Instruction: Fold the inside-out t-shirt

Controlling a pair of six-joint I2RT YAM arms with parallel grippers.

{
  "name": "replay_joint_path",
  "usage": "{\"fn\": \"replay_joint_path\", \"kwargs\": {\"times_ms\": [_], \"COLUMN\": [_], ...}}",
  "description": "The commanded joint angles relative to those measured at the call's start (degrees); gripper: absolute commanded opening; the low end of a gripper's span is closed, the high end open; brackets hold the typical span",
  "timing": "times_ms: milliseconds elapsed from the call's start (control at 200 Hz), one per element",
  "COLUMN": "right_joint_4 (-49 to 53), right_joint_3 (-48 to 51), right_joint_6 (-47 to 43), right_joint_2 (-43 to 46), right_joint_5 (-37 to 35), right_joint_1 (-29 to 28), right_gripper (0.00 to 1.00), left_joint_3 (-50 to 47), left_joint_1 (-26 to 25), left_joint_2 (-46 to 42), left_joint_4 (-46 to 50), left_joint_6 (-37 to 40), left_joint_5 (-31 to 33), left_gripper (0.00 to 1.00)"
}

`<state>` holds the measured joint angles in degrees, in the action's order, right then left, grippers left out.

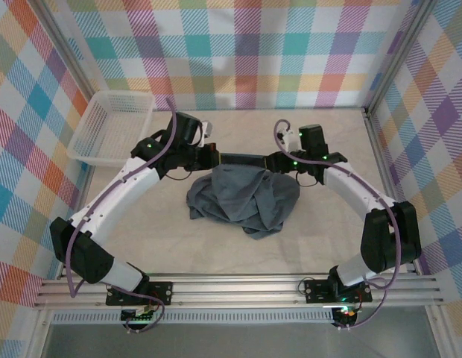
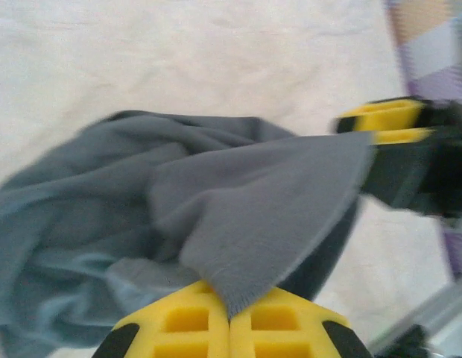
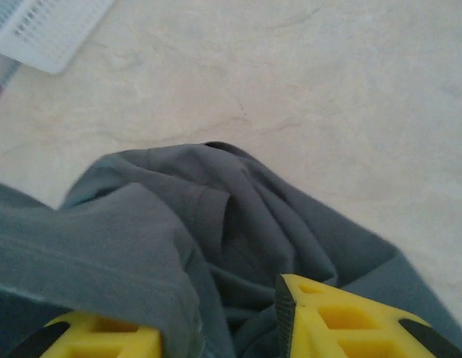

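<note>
we see the soft, thin slate-grey inside-out t-shirt (image 1: 242,200) lying rumpled mid-worktop (image 1: 179,246). the left gripper (image 2: 229,309) pinches its stitched edge fully closed; the right gripper (image 3: 220,328), yellow jaws partly parted, is closing on the cloth, with a band of it between them.

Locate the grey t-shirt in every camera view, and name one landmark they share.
Top external: t-shirt bunched at the picture's centre.
Left wrist: t-shirt across the left and middle of the picture.
Right wrist: t-shirt across the lower half.
Shared landmark: the cream table cover around it.
</note>
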<state>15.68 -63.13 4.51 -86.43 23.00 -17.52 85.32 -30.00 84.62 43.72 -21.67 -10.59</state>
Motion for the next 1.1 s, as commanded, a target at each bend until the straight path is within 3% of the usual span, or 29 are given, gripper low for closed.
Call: {"fn": "replay_joint_path", "kwargs": {"times_ms": [0, 100, 190, 290, 335, 370, 435, 470, 550, 695, 880, 965, 1095], "right_joint_4": [6.1, 8.7, 9.0, 9.6, 9.4, 8.9, 8.2, 8.2, 11.4, 14.2, 15.0, 16.0, 14.3], "right_joint_3": [-1.9, -2.9, -3.4, -3.8, -3.4, -2.9, -1.8, -1.2, -1.1, -2.6, -4.6, -4.3, -0.1], "right_joint_6": [3.3, 3.6, 4.8, 7.3, 9.2, 10.9, 14.1, 15.9, 22.2, 26.6, 24.8, 22.2, 15.9], "right_joint_2": [0.1, -1.0, -0.9, 0.4, 2.0, 3.7, 7.7, 10.2, 15.7, 25.0, 31.3, 32.1, 33.8], "right_joint_5": [7.6, 10.1, 14.2, 15.8, 14.7, 13.1, 8.6, 5.1, -6.9, -18.0, -31.2, -34.2, -31.3], "right_joint_1": [0.6, 1.2, 1.4, 1.6, 2.0, 2.4, 3.5, 4.2, 6.1, 7.8, 7.7, 7.9, 7.9], "right_gripper": [0.28, 0.12, 0.06, 0.06, 0.12, 0.19, 0.22, 0.27, 0.49, 0.59, 0.65, 0.67, 0.70], "left_joint_3": [-1.9, -2.3, -1.7, -1.2, -1.5, -1.4, -0.3, 0.8, 3.7, 9.1, 23.0, 23.2, 18.0], "left_joint_1": [2.9, 3.8, 4.0, 3.9, 3.8, 3.3, 1.7, 0.4, -2.9, -11.3, -23.5, -24.4, -24.1], "left_joint_2": [-1.8, -2.3, -1.5, 0.7, 1.7, 2.4, 3.3, 3.9, 5.5, 10.8, 23.8, 24.7, 18.7], "left_joint_4": [3.2, 0.5, -2.9, -8.8, -12.3, -14.5, -16.8, -17.2, -18.5, -22.6, -15.1, -13.0, -13.3], "left_joint_6": [5.4, 3.9, 2.0, -2.4, -5.3, -7.2, -8.7, -8.6, -9.2, -13.0, -5.6, -2.6, 3.6], "left_joint_5": [4.2, 1.6, -4.4, -15.5, -19.7, -21.4, -22.3, -22.0, -21.1, -17.0, -9.3, -4.9, 2.3], "left_gripper": [0.00, 0.00, 0.00, 0.00, 0.00, 0.00, 0.00, 0.00, 0.00, 0.00, 0.00, 0.16, 0.38]}}
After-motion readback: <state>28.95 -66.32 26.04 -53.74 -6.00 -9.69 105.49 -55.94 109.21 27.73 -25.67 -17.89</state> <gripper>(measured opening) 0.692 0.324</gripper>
